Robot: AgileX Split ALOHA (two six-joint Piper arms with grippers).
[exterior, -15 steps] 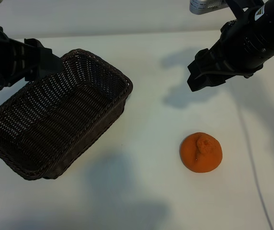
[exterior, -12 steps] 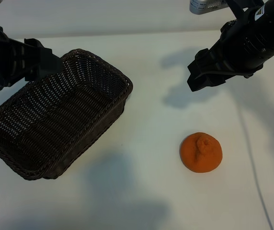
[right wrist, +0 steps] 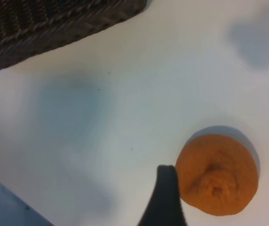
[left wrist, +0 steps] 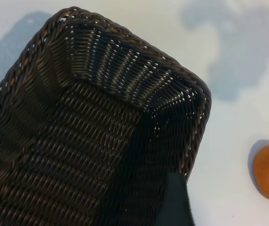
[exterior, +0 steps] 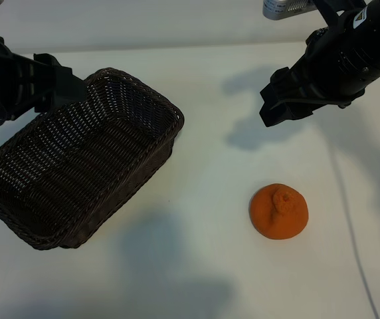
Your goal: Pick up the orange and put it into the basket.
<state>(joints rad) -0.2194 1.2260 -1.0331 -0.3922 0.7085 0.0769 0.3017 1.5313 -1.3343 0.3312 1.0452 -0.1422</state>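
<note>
Exterior view shows the orange (exterior: 279, 211) lying on the white table (exterior: 203, 133) with its nub up, well apart from the dark wicker basket (exterior: 143, 100) at the left, which holds nothing. Above and beyond the fruit, the right gripper (exterior: 284, 106) hangs with its claw spread wide and holding nothing. At the basket's far left rim the left gripper (exterior: 60, 86) is likewise wide and bare.

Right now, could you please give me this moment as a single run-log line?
orange: on table, untouched | basket: empty | right hand: open, above table beyond orange | left hand: open, over basket's far end
</note>
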